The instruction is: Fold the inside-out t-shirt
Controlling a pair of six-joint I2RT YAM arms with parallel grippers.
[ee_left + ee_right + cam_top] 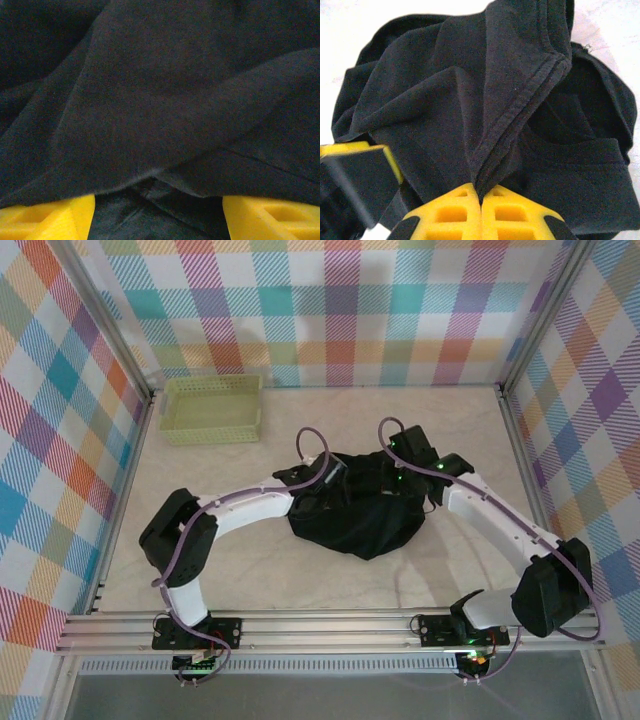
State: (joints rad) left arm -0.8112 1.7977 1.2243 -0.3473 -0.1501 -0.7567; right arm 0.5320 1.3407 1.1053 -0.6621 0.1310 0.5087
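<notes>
The inside-out t-shirt lies as a crumpled black heap in the middle of the table. My left gripper is at the heap's left edge. In the left wrist view the left gripper is open, its yellow fingers wide apart, with black cloth draped over their tips and lying between them. My right gripper is at the heap's far right. In the right wrist view the right gripper is shut on a stitched fold of the t-shirt, which rises from the jaws as a ridge.
A pale yellow-green lattice basket stands at the back left near the wall. Plaid walls enclose the table on three sides. The metal rail with both arm bases runs along the near edge.
</notes>
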